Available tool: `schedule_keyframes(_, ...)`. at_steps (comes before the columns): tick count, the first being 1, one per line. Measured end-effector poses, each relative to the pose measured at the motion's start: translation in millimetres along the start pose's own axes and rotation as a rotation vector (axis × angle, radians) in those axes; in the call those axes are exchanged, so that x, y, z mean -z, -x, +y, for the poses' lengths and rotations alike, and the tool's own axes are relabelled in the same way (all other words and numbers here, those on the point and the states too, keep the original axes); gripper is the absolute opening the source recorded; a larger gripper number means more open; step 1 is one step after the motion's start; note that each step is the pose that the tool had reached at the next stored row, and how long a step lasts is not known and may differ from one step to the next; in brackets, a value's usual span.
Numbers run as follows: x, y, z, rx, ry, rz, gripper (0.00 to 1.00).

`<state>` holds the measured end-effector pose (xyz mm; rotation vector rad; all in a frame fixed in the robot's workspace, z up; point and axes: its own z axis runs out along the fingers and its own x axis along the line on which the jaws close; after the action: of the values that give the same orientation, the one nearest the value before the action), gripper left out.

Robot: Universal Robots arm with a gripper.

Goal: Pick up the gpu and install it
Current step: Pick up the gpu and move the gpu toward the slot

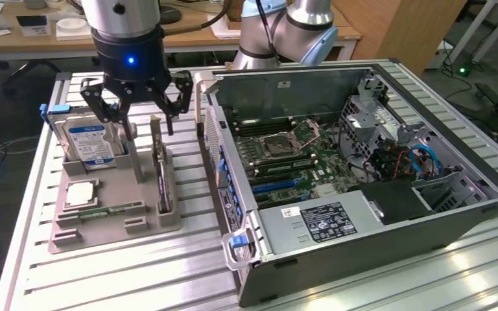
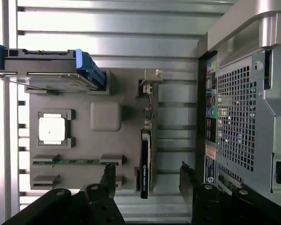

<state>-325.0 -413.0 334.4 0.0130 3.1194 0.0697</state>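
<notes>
The tool (image 1: 141, 120) hangs over the grey holder (image 1: 145, 223) on the exterior view's left part of the slatted metal bench (image 1: 102, 278), its jaws spread wide apart and gripping nothing. The gpu (image 1: 161, 181) stands on its long edge in a slot along the side of the holder nearest the computer case (image 1: 456, 214), with its silver bracket end pointing up toward the tool.

In the wrist view the tool (image 2: 147, 180) straddles the line of the gpu (image 2: 145, 154), seen edge-on as a thin dark strip: one of the black fingers (image 2: 108, 174) lies over the holder (image 2: 105, 117) on one side of the card and the other on the case (image 2: 243, 108) side, both clear of the card.

A hard drive (image 1: 89, 142) with a blue label stands upright in the holder beside the gpu, and a processor (image 1: 80, 193) lies flat in its recess and a green memory stick (image 1: 111, 210) stands on its long edge in its slot.

The case lies open on its side just beside the holder, its motherboard (image 1: 292, 155) exposed and the labelled power supply (image 1: 318, 223) at the near end; the gpu is not yet in it
</notes>
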Motion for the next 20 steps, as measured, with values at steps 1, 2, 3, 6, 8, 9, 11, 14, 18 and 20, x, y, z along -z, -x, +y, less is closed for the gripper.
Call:
schedule_keyframes(1, -1.8, 0.1, -0.6, 0.0, 0.0001, 0.0, 0.66)
schedule_keyframes(2, -3.5, 0.0, -1.5, 0.0, 0.0, 0.0001, 0.66)
schedule_keyframes(3, -5.3, 0.0, -2.2, 0.0, 0.0, 0.0, 0.66)
schedule_keyframes(6, -10.8, 0.0, -3.3, 0.0, 0.0001, 0.0, 0.66)
schedule_keyframes(8, -14.4, 0.1, -3.9, 0.0, 0.0, 0.0, 0.66)
schedule_keyframes(9, -16.2, 0.1, -4.0, 0.0, 0.0, 0.0, 0.66)
schedule_keyframes(11, -19.9, 0.3, -4.3, 0.0, 0.0, 0.0001, 0.66)
schedule_keyframes(14, -25.3, 0.4, -4.6, 0.0, 0.0001, 0.0, 0.66)
schedule_keyframes(18, -32.6, 0.4, -4.9, 0.0, 0.0, 0.0, 0.66)
schedule_keyframes(20, -36.2, 0.4, -5.1, 0.0, 0.0, 0.0001, 0.66)
